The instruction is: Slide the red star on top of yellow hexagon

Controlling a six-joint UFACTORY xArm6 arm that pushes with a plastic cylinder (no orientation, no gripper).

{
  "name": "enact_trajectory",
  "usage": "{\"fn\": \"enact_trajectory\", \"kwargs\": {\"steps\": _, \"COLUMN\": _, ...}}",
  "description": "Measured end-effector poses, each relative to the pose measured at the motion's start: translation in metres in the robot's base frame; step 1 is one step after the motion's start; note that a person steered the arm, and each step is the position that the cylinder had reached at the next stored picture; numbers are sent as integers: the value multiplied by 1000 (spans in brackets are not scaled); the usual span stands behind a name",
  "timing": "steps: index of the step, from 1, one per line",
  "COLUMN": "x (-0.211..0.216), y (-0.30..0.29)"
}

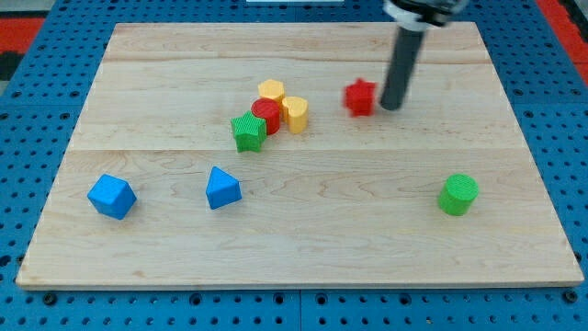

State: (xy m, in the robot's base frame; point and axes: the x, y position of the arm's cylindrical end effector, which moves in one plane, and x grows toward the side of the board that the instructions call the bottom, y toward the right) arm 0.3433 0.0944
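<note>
Currently my tip, a plain rod end effector holding nothing, sits just right of red star; yellow hexagon lies well left on counter.

Our arm is cut off by the view's top edge, so we see only its mount above the rod. Left of my tip, the red star looks blurred, its points hard to make out.
</note>
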Motion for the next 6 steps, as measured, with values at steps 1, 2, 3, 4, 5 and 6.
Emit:
{"fn": "enact_trajectory", "kwargs": {"steps": 1, "x": -12, "y": -63}}
{"fn": "enact_trajectory", "kwargs": {"steps": 2, "x": -20, "y": -15}}
{"fn": "enact_trajectory", "kwargs": {"steps": 3, "x": 25, "y": -45}}
{"fn": "enact_trajectory", "kwargs": {"steps": 4, "x": 38, "y": -79}}
{"fn": "enact_trajectory", "kwargs": {"steps": 5, "x": 17, "y": -93}}
{"fn": "enact_trajectory", "kwargs": {"steps": 6, "x": 15, "y": -72}}
